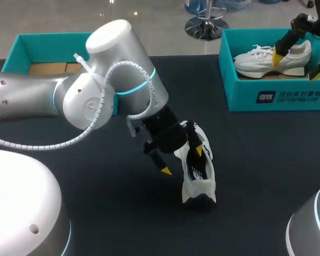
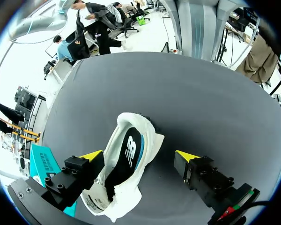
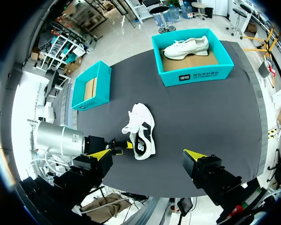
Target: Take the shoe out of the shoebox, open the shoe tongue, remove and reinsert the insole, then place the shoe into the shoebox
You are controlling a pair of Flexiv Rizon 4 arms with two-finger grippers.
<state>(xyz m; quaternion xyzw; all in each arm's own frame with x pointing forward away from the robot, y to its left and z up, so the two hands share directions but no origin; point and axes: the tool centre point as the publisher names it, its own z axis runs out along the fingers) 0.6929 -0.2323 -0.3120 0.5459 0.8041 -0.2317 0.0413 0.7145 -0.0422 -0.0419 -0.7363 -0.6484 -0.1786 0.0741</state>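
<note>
Head view: a white shoe (image 1: 198, 173) with a black insole lies on the matte dark bench (image 1: 256, 160), under one of the spread fingers of the left hand (image 1: 182, 160).

Left wrist view: one yellow-tipped finger (image 2: 90, 156) hovers above the shoe; the other stands apart.

Right wrist view: the right hand (image 3: 147, 154), spread wide, hangs high above the bench.

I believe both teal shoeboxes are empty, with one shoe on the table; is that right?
Not quite: the right shoebox holds a white shoe, as the head view shows; the left shoebox is empty, and the other shoe is on the table.
</note>
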